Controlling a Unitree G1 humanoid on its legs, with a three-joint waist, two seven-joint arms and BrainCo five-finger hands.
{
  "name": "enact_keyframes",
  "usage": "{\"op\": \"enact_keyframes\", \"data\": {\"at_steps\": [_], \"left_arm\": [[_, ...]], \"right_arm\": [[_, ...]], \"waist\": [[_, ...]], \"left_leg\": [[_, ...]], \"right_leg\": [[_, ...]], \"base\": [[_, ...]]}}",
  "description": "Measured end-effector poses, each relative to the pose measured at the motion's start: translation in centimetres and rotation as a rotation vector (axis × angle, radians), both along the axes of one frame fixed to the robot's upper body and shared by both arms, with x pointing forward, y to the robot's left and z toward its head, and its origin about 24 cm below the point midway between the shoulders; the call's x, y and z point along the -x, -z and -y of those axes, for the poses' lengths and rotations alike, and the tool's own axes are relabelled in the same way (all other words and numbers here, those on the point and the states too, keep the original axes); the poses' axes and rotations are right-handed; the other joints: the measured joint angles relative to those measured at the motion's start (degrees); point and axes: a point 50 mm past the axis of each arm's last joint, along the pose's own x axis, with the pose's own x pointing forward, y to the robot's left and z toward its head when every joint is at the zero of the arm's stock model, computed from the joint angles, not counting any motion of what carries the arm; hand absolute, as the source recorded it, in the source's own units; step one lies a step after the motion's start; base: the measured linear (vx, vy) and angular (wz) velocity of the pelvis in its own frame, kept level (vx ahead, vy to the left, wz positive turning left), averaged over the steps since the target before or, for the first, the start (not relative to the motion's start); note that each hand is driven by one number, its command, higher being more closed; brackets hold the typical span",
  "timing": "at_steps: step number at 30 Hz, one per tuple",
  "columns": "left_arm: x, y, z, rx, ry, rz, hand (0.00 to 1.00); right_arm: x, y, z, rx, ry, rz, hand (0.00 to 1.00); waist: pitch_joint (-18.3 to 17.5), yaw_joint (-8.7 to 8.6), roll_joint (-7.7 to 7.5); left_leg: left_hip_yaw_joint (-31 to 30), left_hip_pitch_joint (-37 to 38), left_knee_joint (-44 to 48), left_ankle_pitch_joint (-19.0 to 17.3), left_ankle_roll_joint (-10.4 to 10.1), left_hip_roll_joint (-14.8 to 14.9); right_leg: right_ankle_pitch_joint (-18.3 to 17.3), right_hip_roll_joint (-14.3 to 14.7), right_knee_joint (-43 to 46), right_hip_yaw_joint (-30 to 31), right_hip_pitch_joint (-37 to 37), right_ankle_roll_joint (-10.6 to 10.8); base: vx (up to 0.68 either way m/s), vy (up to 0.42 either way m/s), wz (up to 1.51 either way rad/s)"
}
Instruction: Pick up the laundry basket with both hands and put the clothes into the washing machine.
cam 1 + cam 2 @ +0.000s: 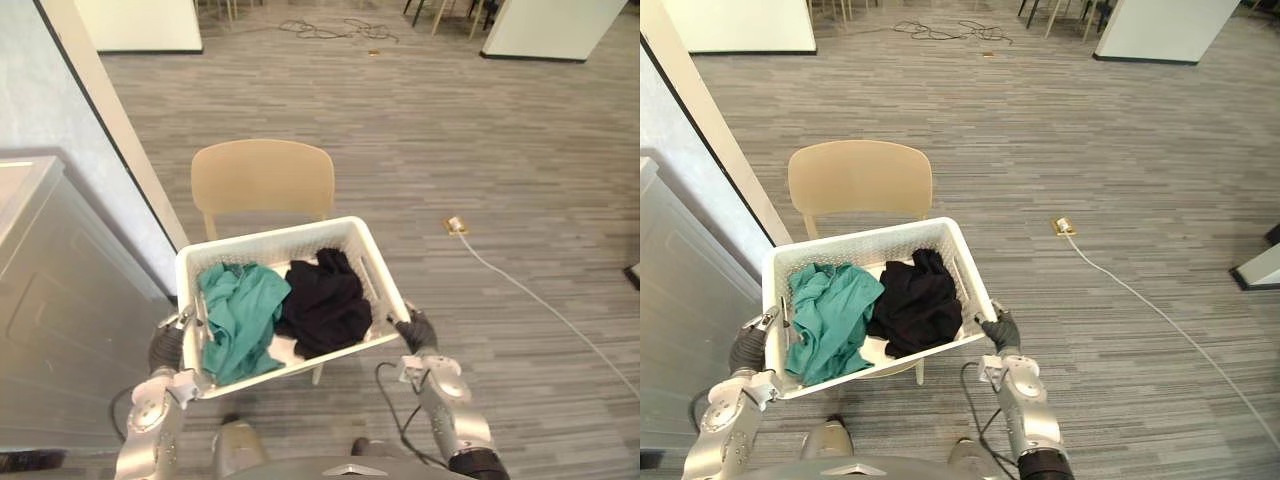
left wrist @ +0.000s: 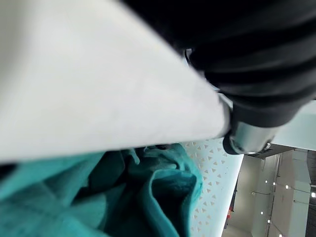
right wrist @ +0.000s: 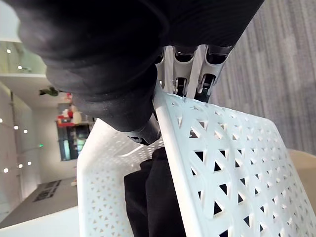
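Right wrist view: right hand (image 3: pixel 116 69) pinches laundry basket (image 3: pixel 237 163) rim; eye views: left hand (image 1: pixel 170 343) grips opposite rim.

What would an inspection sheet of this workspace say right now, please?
Surface: grey striped floor.
Job's things: white laundry basket over the beige chair, lifted; teal garment and black garment inside; grey appliance, probably the washing machine, to the robot's left.
Clutter: small object on the far floor.
Hands: left hand and right hand each curled on a side rim of the basket.
Cables: white cable runs from a floor socket; dark cable tangle far off.
Surroundings: white wall beside the appliance; white panels at the back.
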Motion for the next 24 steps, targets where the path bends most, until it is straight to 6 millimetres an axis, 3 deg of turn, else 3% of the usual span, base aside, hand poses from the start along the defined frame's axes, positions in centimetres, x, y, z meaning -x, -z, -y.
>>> {"op": "enact_keyframes", "data": {"at_steps": [1, 5, 9, 12, 13, 17, 24], "left_arm": [[0.0, -0.1, -0.3, -0.016, 0.006, -0.004, 1.0], [-0.1, -0.3, -0.8, -0.043, 0.012, -0.004, 1.0], [-1.7, -0.5, -1.4, -0.086, 0.032, -0.005, 1.0], [-4.9, -1.2, -2.6, -0.145, 0.051, -0.007, 1.0], [-7.1, -2.4, -3.1, -0.177, 0.064, 0.016, 1.0], [-11.4, -5.5, -3.8, -0.218, 0.064, 0.077, 1.0], [-15.9, -9.9, -4.0, -0.241, 0.014, 0.157, 1.0]], "right_arm": [[0.1, 0.1, -0.3, 0.004, -0.008, -0.006, 1.0], [0.0, 0.2, -0.6, 0.003, -0.019, -0.011, 1.0], [-1.3, 0.5, -1.0, 0.032, -0.06, -0.035, 1.0], [-3.9, -0.1, -1.7, 0.064, -0.107, -0.037, 1.0], [-5.7, -1.1, -1.9, 0.081, -0.116, -0.01, 1.0], [-9.1, -4.3, -2.6, 0.111, -0.101, 0.088, 1.0], [-12.3, -7.3, -3.7, 0.131, -0.063, 0.157, 1.0]], "waist": [[0.0, -0.18, -0.79], [0.1, 0.68, -1.18], [3.0, 1.12, 0.23], [7.1, 1.79, 0.23], [9.6, 2.08, 0.04], [14.7, 2.3, -0.86], [15.6, 2.8, -1.41]], "left_leg": [[0.3, -1.3, 1.8, -0.8, 1.2, -1.2], [1.3, -4.2, 3.8, -2.6, 2.9, -3.7], [1.7, -7.7, 5.5, -2.6, 3.7, -3.5], [1.0, -11.4, 6.5, -1.4, 3.8, -2.5], [0.4, -13.7, 7.5, -0.8, 3.9, -1.7], [-0.7, -16.8, 8.2, 0.5, 4.1, -1.0], [-0.8, -20.5, 8.4, 1.4, 3.9, 0.7]], "right_leg": [[0.5, -1.5, 0.1, -1.0, -0.5, 0.9], [1.6, -4.4, -0.6, -1.1, -2.3, 2.2], [2.6, -4.5, -0.4, -0.9, -5.4, 2.7], [3.8, -3.4, -0.1, -1.0, -8.6, 2.3], [4.5, -2.6, 0.3, -1.1, -10.4, 2.0], [6.1, -1.9, 0.1, -1.7, -12.4, 1.6], [7.1, -0.6, -0.2, -2.1, -16.2, 0.3]], "base": [[0.08, 0.246, 0.13], [-0.01, 0.169, 0.02], [-0.09, 0.053, -0.03], [-0.16, -0.02, -0.04], [-0.19, -0.03, -0.04], [-0.14, -0.012, 0.03], [-0.06, -0.025, -0.07]]}}
